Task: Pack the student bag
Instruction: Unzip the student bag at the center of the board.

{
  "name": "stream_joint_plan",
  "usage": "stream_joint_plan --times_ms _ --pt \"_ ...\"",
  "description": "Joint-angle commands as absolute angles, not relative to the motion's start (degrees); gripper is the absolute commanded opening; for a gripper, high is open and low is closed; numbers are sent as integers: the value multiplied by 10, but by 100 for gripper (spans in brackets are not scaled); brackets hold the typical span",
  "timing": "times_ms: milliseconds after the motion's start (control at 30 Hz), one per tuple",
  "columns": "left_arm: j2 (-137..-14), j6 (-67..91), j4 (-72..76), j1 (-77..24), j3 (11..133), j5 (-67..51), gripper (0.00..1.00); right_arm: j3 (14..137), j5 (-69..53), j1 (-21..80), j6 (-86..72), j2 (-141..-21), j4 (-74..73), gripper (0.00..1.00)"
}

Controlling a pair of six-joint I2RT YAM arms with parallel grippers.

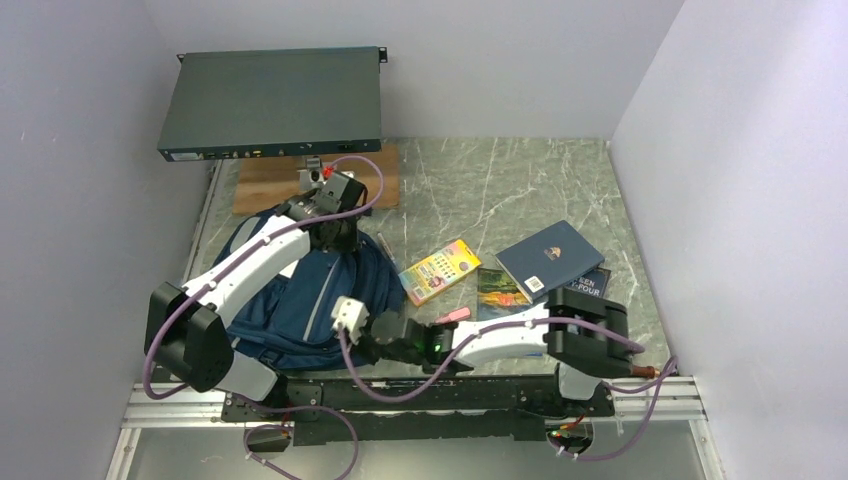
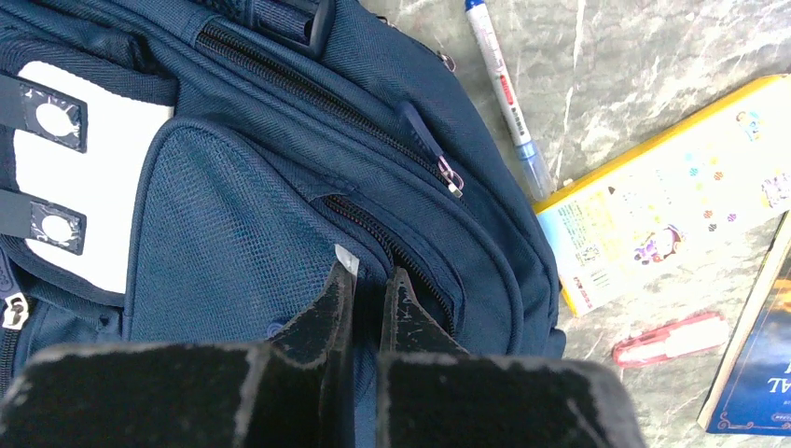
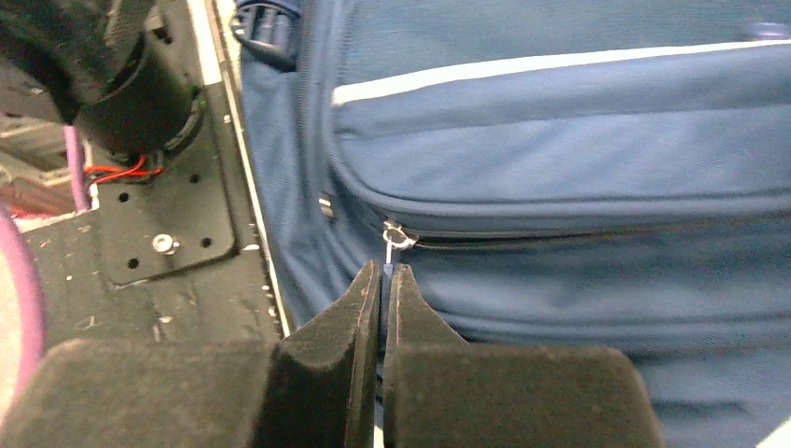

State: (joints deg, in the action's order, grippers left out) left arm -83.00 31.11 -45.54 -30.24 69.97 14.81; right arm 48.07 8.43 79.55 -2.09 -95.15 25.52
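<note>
Zip-opening is the step I judge to be in hand, since the student bag [image 1: 300,305] is zipped up while the books [image 1: 550,255] and pen [image 2: 504,93] lie outside it on the counter [image 1: 480,180]. The bag sits at about 8 o'clock from the counter's middle, its near side up against the rail [image 1: 450,395] by the arm bases. My right jaws are clenched on the small pull tab [image 3: 386,254] hanging from a slider [image 3: 399,237] at one end of a closed zip. My left jaws hover over the far part of the bag with their fingertips [image 2: 336,289] almost together; I cannot tell whether they pinch cloth or nothing. To do this well I should draw the tab along the line of the teeth, not away from the bag, and slowly, because the soft fabric is likely to bunch or drag. The left jaws ought to pin the cloth behind the slider as an anchor. The bag lies front up and slumped; its long axis runs roughly 7 to 1 o'clock in the top view, carry handle [image 2: 280,19] toward 1 o'clock, I think.
</note>
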Motion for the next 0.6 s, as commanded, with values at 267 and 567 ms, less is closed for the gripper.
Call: stream_joint_plan --times_ms 267,567 --pt "-825 355 -437 -276 768 232 0 649 28 848 25 -1083 232 0" --pt "-841 347 -433 -270 765 206 0 748 91 864 62 -1187 182 1"
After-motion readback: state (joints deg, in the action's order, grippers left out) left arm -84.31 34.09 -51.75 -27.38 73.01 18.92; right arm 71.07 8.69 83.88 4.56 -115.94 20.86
